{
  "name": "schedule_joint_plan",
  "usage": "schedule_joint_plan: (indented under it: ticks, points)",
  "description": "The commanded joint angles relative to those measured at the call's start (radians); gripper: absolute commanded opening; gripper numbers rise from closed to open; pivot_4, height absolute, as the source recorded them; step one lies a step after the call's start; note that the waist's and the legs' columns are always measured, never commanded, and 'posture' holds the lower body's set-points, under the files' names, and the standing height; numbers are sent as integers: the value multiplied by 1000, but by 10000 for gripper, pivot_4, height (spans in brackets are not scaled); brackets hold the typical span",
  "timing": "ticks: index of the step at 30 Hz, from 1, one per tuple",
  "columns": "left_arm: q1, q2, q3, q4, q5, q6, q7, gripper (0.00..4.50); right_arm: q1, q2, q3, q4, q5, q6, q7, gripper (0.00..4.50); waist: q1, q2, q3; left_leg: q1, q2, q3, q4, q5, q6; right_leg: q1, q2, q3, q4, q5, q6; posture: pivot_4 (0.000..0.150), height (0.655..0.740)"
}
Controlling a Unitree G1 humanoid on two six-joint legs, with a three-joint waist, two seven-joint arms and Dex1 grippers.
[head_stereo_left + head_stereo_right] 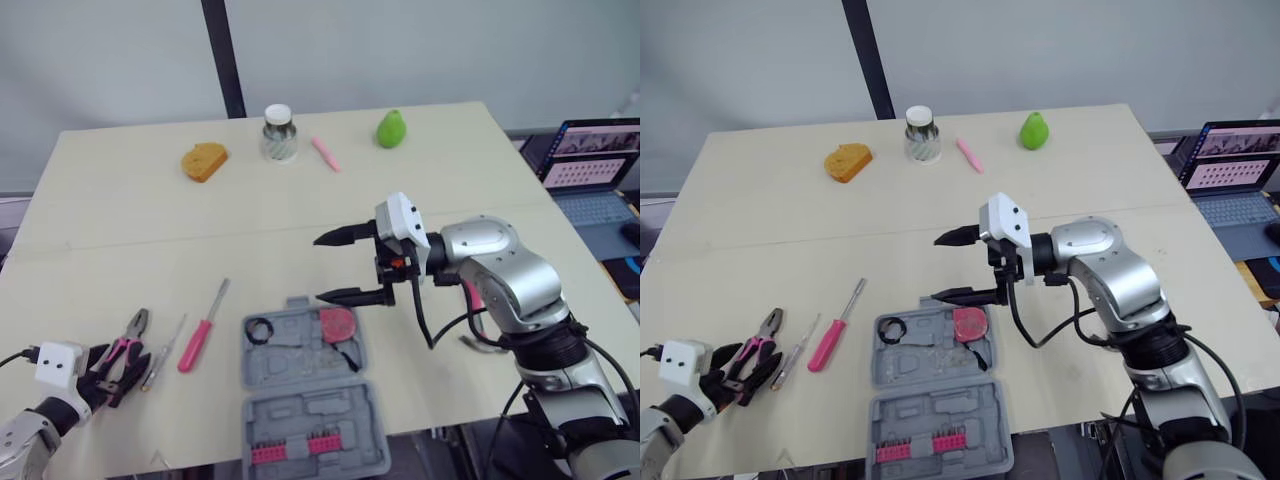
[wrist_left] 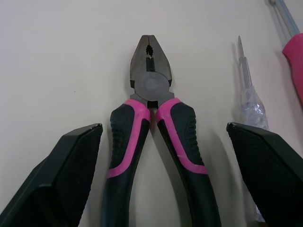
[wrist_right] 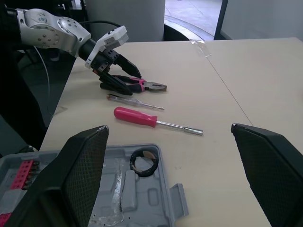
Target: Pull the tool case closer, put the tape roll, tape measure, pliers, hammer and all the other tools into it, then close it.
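Observation:
The grey tool case [image 1: 300, 405] lies open near the table's front edge. A black tape roll [image 1: 259, 328] and a red tape measure [image 1: 337, 323] sit in its far half. Left of it lie a pink-handled screwdriver [image 1: 203, 330], a clear tester screwdriver [image 1: 165, 352] and pink-and-black pliers [image 2: 150, 118]. My left gripper [image 1: 115, 365] is open, one finger on each side of the pliers' handles, with gaps between fingers and handles. My right gripper [image 1: 340, 266] hangs open and empty above the case's far edge.
Along the far side of the table stand an orange sponge [image 1: 204, 160], a lidded jar [image 1: 279, 133], a pink pen [image 1: 325, 153] and a green pear [image 1: 391, 128]. A laptop [image 1: 590, 160] sits off the table's right edge. The case's near half reaches the front edge.

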Motion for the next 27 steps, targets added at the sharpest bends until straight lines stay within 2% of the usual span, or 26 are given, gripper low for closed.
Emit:
schedule_joint_plan:
  ticks: [1, 9, 27]
  points:
    - [8, 17, 22, -17, 0, 7, 15, 45000, -21, 0, -26, -46, 22, 6, -7, 43740, -1, 0, 0, 0, 0, 0, 0, 0, 0, 0, 0, 0, 0, 0, 0, 1500, 7400]
    - [-3, 45, -1, 2, 24, 72, 30, 45000, -23, 6, -30, -58, 26, 15, -18, 43740, 0, 0, 0, 0, 0, 0, 0, 0, 0, 0, 0, 0, 0, 0, 0, 1500, 7400]
    - [-29, 56, -49, 79, 54, 77, 7, 45000, -24, -2, -39, -68, 33, 16, -24, 43740, 0, 0, 0, 1, 0, 0, 0, 1, -1, 0, -1, 1, 2, 0, 0, 1500, 7400]
